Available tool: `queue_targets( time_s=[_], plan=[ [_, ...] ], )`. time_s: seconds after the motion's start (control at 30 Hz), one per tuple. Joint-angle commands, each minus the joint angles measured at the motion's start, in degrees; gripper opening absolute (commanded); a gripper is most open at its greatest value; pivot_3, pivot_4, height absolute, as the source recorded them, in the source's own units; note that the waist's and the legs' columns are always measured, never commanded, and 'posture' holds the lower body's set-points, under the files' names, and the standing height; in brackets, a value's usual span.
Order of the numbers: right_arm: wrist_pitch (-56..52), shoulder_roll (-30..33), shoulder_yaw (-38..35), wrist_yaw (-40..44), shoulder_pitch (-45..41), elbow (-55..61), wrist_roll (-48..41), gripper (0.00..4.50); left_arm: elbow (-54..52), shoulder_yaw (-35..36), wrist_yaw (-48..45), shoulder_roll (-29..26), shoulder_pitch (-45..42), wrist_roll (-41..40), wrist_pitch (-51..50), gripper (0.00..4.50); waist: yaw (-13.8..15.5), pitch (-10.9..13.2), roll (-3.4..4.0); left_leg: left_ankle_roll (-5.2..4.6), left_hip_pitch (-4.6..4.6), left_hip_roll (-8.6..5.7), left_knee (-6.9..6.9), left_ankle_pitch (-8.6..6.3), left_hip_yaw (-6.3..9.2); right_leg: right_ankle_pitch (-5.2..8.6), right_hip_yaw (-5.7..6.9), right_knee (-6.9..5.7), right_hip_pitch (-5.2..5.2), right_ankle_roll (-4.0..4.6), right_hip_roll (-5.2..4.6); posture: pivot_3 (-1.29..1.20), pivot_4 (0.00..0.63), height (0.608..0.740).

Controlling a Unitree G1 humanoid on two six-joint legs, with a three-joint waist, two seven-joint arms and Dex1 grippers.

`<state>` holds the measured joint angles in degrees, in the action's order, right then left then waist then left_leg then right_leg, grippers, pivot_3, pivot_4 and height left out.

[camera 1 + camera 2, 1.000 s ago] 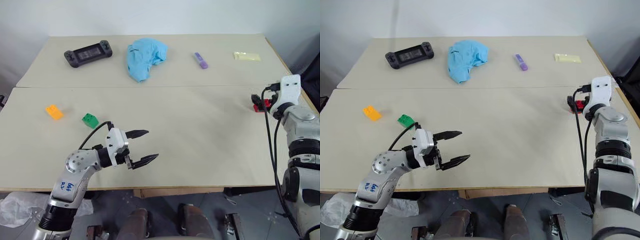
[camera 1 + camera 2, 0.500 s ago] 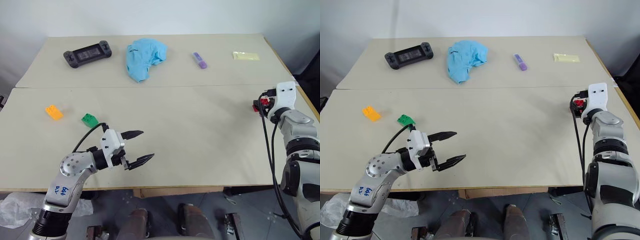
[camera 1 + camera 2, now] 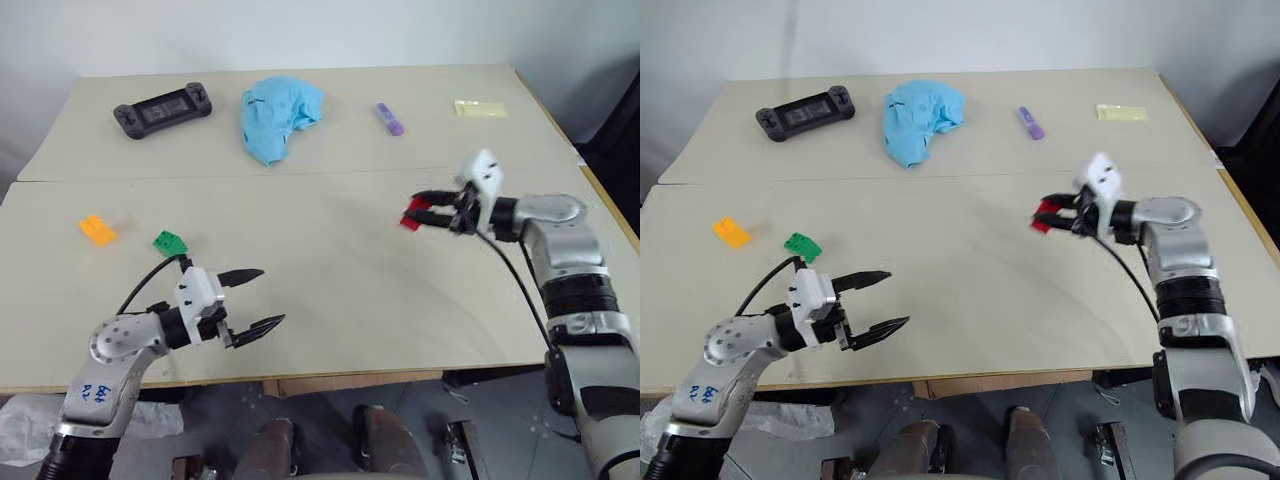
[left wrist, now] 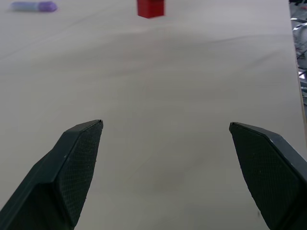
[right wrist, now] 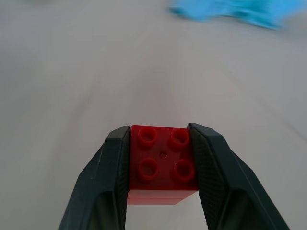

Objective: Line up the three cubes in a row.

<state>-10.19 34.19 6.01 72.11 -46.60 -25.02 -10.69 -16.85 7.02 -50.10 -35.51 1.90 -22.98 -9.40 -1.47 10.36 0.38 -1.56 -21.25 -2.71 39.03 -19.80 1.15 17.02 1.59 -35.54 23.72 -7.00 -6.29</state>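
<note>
While the head views look down over it, a pale beige table (image 3: 330, 270) made of two boards joined by a seam stands against a plain white wall. Along its far edge lie a black game controller (image 3: 162, 105), a crumpled blue cloth (image 3: 277, 115), a purple marker (image 3: 389, 118) and, near the far right corner, a pale yellow packet (image 3: 480, 108). Close to the left edge of the near board sit the orange-yellow brick (image 3: 97, 230) and, just to its right, the green brick (image 3: 169, 242) — both lie askew to the table edges, the orange-yellow one with its long axis running from near right to far left. The left gripper (image 3: 255, 301) hovers near the front edge with its black fingers spread wide and nothing between them. The right gripper (image 3: 420, 210) reaches over the middle-right of the near board, pinching the red brick (image 3: 411, 217) above the surface.

From the left wrist, two dark fingers (image 4: 72, 167) stand far apart over bare tabletop, the red brick and the marker small in the distance.

From the right wrist, the fingers (image 5: 105, 172) clamp the red brick on two opposite sides — its four studs face the camera, and the blue cloth blurs beyond.
</note>
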Motion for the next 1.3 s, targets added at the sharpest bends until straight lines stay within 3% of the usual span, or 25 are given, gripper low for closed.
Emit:
queue_targets(
  time_s=[0.03, 0.2, 0.77, 0.8, 1.03, 1.2, 1.3],
  plan=[
    [1.87, -3.5, 5.19, 2.98, 0.02, 7.78, 0.3, 1.48, -0.07, 3.46, -0.81, -0.82, 3.74, -0.98, 1.64, 4.5, 0.0, 0.0, 0.0, 0.0, 0.0, 0.0, 0.01, 0.0, 0.0, 0.0, 0.0, -0.01, 0.0, 0.0, -0.01, 0.0, 0.15, 0.74],
    [7.03, -7.65, 10.44, 3.06, 0.45, 5.27, 3.99, 1.48, -1.43, 5.12, -0.1, -0.62, 6.27, -1.25, 1.54, 4.5, 0.51, 0.0, 0.0, 0.01, 0.02, -0.06, 0.01, -0.01, 0.07, 0.01, 0.06, -0.02, -0.01, 0.02, -0.07, 0.0, 0.15, 0.74],
    [13.96, -9.78, 10.38, 0.16, 1.51, -1.68, 6.17, 1.48, -3.13, 6.52, 1.71, -0.55, 8.44, -0.99, 1.95, 4.5, 0.7, 0.0, -0.01, -0.04, 0.03, -0.15, 0.02, -0.03, 0.13, 0.02, 0.17, -0.04, -0.03, 0.04, -0.15, 0.0, 0.15, 0.74],
    [14.96, -9.88, 10.33, -0.21, 1.72, -1.89, 6.26, 2.21, -3.12, 6.62, 1.76, -0.65, 8.34, -1.05, 1.86, 4.5, 0.69, 0.0, -0.01, -0.04, 0.04, -0.15, 0.02, -0.03, 0.13, 0.02, 0.17, -0.04, -0.03, 0.04, -0.15, 0.0, 0.15, 0.74],
    [17.52, -9.79, 5.85, 1.98, 2.14, 2.53, -0.26, 4.47, -2.39, 10.97, 2.28, -1.54, 10.22, -0.19, 3.94, 4.5, 0.19, 0.0, -0.01, -0.04, 0.01, -0.14, 0.0, -0.03, 0.14, 0.02, 0.18, -0.03, -0.02, 0.04, -0.14, 0.0, 0.15, 0.74],
    [15.99, -9.03, 0.25, 2.41, 5.52, 9.11, -7.41, 4.47, -0.6, 19.5, 4.4, 1.29, 16.57, -2.09, 6.67, 4.5, -0.13, 0.0, -0.01, -0.02, 0.02, -0.1, -0.07, -0.04, 0.18, 0.04, 0.24, 0.01, -0.02, 0.07, -0.14, 0.0, 0.15, 0.74],
    [18.24, -11.33, -2.38, 3.99, 14.4, 14.66, -13.82, 4.47, 5.07, 27.72, 7.32, 6.73, 22.56, -3.75, 10.5, 4.5, -0.02, -0.01, -0.03, -0.02, 0.05, -0.06, -0.15, -0.07, 0.21, 0.06, 0.3, 0.09, -0.07, 0.1, -0.14, 0.0, 0.15, 0.74]
  ],
)
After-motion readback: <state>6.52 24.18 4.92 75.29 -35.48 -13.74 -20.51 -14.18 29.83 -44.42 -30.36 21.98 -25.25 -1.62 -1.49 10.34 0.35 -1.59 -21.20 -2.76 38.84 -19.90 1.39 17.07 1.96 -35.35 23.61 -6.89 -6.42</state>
